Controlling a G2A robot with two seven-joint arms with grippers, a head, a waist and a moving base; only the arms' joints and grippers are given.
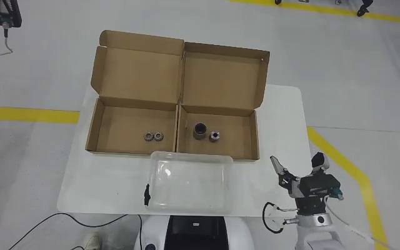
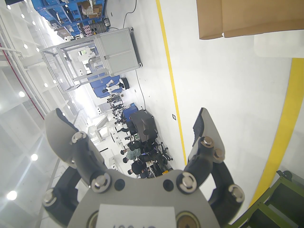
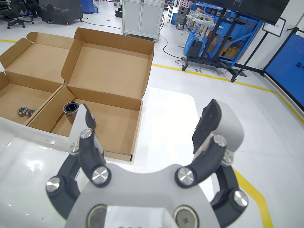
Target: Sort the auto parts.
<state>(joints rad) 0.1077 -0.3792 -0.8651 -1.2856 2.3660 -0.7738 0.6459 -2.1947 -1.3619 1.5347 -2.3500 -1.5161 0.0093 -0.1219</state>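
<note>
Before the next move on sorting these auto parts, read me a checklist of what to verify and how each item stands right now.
1. Right gripper open, holding nothing: ok.
2. Left gripper open, holding nothing: ok.
3. Lids of left box and right box open: ok.
4. Two ring bearings alike, together in left box: ok.
5. Dark cylinder and small ring part share right box; whether they belong together: cannot tell.
6. Parts waiting in clear tray: none.

The left box (image 1: 106,128) held two bearings (image 1: 149,135), the right box (image 1: 240,142) beside it a sleeve (image 1: 199,130) and a ring (image 1: 215,135) — both behind the tray (image 1: 190,187) on the table (image 1: 281,119).
</note>
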